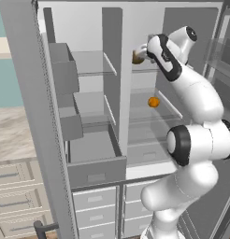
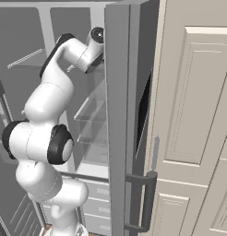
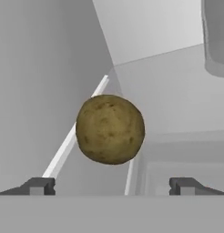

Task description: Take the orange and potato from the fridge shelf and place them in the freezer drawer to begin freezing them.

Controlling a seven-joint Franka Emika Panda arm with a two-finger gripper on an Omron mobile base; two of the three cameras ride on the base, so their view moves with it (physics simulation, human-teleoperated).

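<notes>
Claw (image 3: 111, 186) spread wide | holds nothing | potato (image 3: 110, 129) just ahead, untouched

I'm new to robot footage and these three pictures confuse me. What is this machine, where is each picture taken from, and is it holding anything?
It is a white robot arm on a mobile base, in a simulated kitchen, reaching into an open fridge. Two pictures come from cameras on the base, behind the arm to its left and right. The third comes from a camera on the hand, looking along the gripper. In that hand view the potato sits just ahead, between two widely spread fingertips, so the gripper is open and holds nothing. From the left base view, the potato sits on an upper shelf, the orange on a lower shelf, and the freezer drawer is pulled open below.
</notes>
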